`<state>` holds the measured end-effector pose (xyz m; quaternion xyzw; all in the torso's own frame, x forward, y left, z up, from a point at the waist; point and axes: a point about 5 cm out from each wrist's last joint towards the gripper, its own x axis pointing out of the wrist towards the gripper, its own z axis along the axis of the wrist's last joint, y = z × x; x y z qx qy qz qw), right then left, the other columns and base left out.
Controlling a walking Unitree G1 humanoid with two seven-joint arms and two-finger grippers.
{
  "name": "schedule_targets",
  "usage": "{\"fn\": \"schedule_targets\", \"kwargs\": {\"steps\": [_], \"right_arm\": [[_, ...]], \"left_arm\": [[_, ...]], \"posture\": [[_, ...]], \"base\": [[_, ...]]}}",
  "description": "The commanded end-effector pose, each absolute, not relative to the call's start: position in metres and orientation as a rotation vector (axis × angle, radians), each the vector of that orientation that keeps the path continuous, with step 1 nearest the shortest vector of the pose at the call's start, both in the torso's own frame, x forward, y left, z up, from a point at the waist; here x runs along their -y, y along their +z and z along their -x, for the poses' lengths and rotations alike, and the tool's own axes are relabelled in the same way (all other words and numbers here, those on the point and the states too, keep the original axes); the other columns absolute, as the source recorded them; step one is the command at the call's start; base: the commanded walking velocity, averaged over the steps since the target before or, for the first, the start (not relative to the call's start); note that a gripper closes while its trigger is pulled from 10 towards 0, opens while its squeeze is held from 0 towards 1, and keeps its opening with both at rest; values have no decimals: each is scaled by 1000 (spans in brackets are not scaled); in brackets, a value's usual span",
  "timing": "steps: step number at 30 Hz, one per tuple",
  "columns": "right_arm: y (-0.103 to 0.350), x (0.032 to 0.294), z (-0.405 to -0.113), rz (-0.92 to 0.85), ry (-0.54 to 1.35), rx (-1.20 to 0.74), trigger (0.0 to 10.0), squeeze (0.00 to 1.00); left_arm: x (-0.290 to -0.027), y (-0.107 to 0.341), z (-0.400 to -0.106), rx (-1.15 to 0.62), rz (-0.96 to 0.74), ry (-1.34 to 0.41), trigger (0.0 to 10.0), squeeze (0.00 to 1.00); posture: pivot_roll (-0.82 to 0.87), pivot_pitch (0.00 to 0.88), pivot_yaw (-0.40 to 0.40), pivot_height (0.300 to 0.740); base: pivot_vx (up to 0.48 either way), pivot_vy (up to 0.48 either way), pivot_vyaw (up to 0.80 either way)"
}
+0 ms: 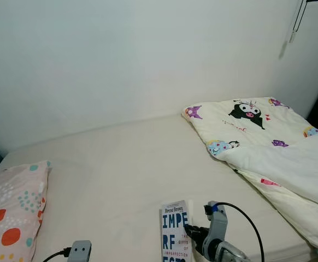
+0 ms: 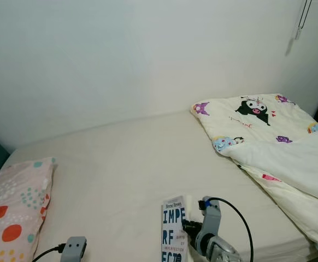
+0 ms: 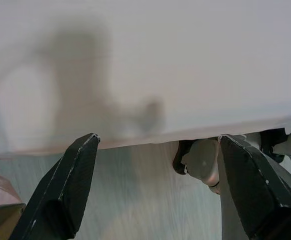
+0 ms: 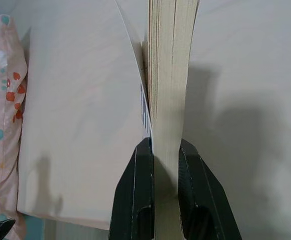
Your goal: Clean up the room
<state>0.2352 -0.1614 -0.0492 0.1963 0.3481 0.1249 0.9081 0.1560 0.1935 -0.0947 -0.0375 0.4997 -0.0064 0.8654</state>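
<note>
Left eye view: right pincer (image 1: 187, 229) clamps book (image 1: 175, 232) over bed's (image 1: 115, 174) near edge; pillow (image 1: 11, 210) at left edge. Left wrist view: left pincer (image 3: 155, 190) spread, empty. Right wrist view: fingers (image 4: 138, 200) pinch pages. Mid-carry; next, probably find a shelf.

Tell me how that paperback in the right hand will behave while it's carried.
The paperback is pinched at one edge by the right hand, so its free end will probably sag a little. The cover bows away from the pages, suggesting it is soft and may flap open. It looks thin, so likely light, though the smooth cover might slip.
</note>
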Motion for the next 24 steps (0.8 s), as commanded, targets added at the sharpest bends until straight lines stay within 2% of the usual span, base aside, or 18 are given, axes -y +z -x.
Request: {"fn": "schedule_targets", "kwargs": {"steps": [1,16,22,24], "right_arm": [[-54,158,-228,-403,262,-747,10000,0],[-65,173,-213,-384,160,-811,10000,0],[-69,179,-206,-360,106,-838,10000,0],[-74,186,-198,-337,38,-879,10000,0]], "left_arm": [[-192,-98,-149,-1089,68,-33,10000,0],[-188,-99,-147,-1102,79,-49,10000,0],[-187,-99,-147,-1099,78,-52,10000,0],[-187,-100,-146,-1102,66,-61,10000,0]], "posture": [[-105,0,71,735],[-107,0,68,735],[-108,0,69,735],[-109,0,71,735]], "base": [[-480,0,656],[-473,0,653],[0,0,638],[0,0,0]]}}
